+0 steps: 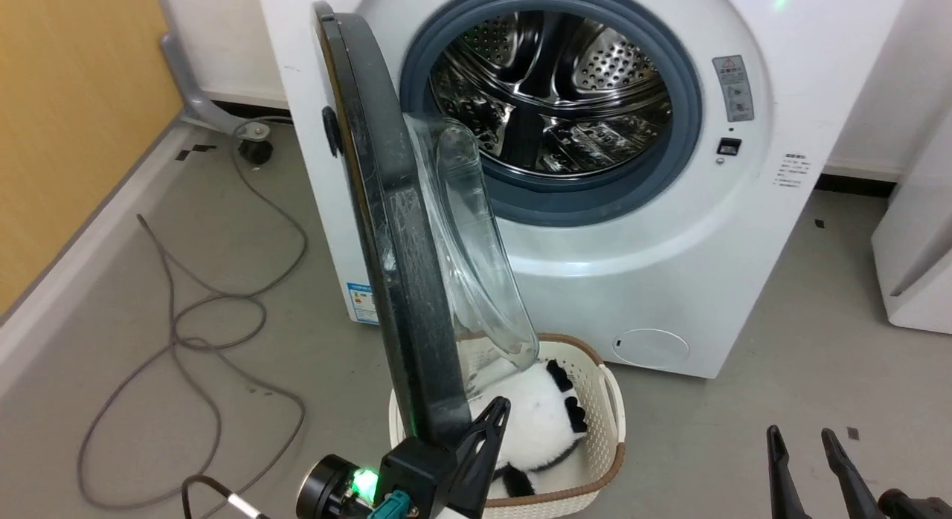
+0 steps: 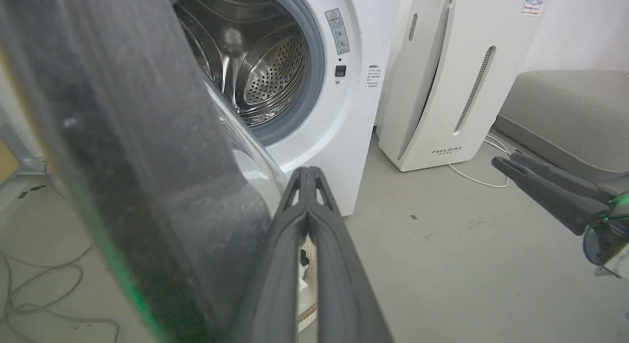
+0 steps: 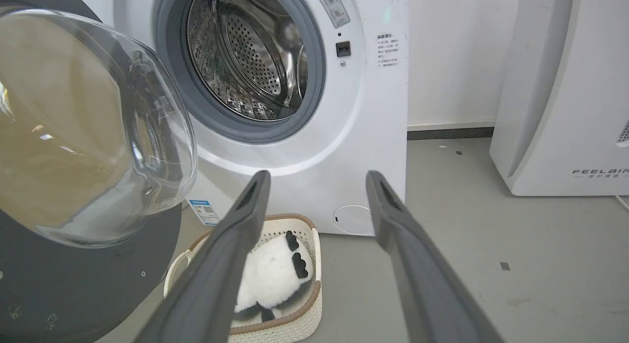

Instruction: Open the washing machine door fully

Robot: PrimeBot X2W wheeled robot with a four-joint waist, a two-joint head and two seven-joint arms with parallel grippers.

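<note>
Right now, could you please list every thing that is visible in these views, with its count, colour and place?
washing machine: one, white, centre, against the wall
washing machine door: one, black with a clear glass bowl, swung out at the machine's left, porthole uncovered
drum: one, steel, perforated, inside the porthole
rubber ring: one, grey, around the drum
basket: one, cream with a brown rim, on the floor before the machine, under the door
plush toy: one, white and black, in the basket
cables: a few, grey, on the floor left of the machine
appliance: one, white, right of the machine
left pincer: one, dark, shut, by the door's lower edge, on its glass side
right pincer: one, dark, open, holding nothing
</note>
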